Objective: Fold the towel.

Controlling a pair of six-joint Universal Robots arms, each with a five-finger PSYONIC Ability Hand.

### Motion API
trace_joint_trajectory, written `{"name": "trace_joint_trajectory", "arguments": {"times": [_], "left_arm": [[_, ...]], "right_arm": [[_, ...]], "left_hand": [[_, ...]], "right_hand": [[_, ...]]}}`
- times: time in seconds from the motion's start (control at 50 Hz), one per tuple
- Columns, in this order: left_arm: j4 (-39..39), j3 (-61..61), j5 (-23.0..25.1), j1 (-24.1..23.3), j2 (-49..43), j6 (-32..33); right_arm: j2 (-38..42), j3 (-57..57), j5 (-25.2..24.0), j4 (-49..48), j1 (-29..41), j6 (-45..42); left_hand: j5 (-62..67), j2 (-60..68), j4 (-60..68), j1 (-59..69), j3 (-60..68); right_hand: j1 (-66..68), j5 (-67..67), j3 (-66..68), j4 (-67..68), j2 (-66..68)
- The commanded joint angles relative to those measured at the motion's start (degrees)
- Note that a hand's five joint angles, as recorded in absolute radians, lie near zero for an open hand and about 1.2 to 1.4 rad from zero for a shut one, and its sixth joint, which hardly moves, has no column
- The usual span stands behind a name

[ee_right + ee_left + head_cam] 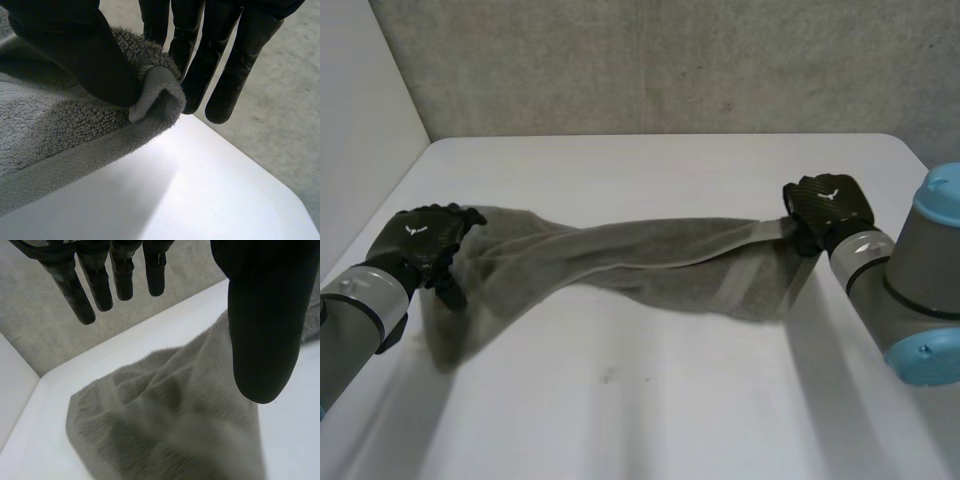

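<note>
Right hand (828,205): pinching a corner of the grey towel (650,255) between thumb and fingers, over the right side of the white table (670,420) | Left hand (420,240): at the towel's opposite end; fingers straight and clear of the cloth; thumb clear of it too | Towel: held only by the right hand, twisted mid-span; left end loose

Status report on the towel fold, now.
Right hand pinches one towel end, thumb against fingers. Left hand at the other end, open. Towel held only by the right hand, bunched. Nothing in the way.
</note>
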Motion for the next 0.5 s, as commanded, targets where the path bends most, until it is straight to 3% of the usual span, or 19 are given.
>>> {"name": "trace_joint_trajectory", "arguments": {"times": [0.02, 0.14, 0.18, 0.24, 0.38, 0.42, 0.46, 0.5], "left_arm": [[-1.4, 0.0, 1.8, 0.4, -1.4, -0.1], [-2.0, 0.0, 1.9, 0.1, -4.3, -0.1], [-2.8, -0.1, 1.8, -0.6, -5.0, -0.5], [-4.5, -0.3, 1.8, -1.2, -5.0, -0.7], [-8.4, -1.2, 1.8, -4.5, -5.0, -1.0], [-8.5, -1.7, 1.4, -4.8, -5.1, -1.0], [-7.7, -2.4, 1.1, -5.0, -6.2, -0.8], [-7.3, -2.3, 0.9, -5.2, -7.6, -0.7]], "right_arm": [[0.5, -1.2, 0.0, 0.3, -2.2, -0.5], [0.8, -1.3, -0.1, 0.4, -2.3, -1.0], [1.2, -1.4, -0.1, 0.3, -2.5, -1.9], [1.7, -1.6, -0.2, 0.0, -2.5, -2.7], [3.2, -2.1, -0.1, 0.2, -2.8, -3.9], [3.4, -2.1, -0.1, 0.3, -2.8, -3.9], [3.4, -2.0, -0.1, 0.4, -2.8, -4.0], [3.4, -2.0, -0.1, 0.4, -2.6, -4.0]], "left_hand": [[6.7, 6.7, 6.8, 6.7, 6.7], [21.6, 21.5, 21.6, 21.5, 21.5], [36.6, 36.6, 36.7, 36.6, 36.6], [44.9, 44.9, 45.0, 44.9, 44.9], [43.3, 43.2, 43.3, 43.2, 43.3], [35.5, 35.5, 35.6, 35.5, 35.5], [16.1, 16.1, 16.1, 16.0, 16.1], [12.2, 12.2, 12.2, 12.1, 12.2]], "right_hand": [[25.7, 14.5, 12.5, 12.1, 13.3], [25.7, 14.5, 12.5, 12.1, 13.3], [25.7, 14.5, 12.5, 12.1, 13.3], [25.7, 14.5, 12.5, 12.1, 13.3], [25.7, 14.5, 12.5, 12.1, 13.3], [25.7, 14.5, 12.5, 12.1, 13.3], [25.7, 14.5, 12.5, 12.1, 13.3], [25.7, 14.5, 12.5, 12.1, 13.3]]}}
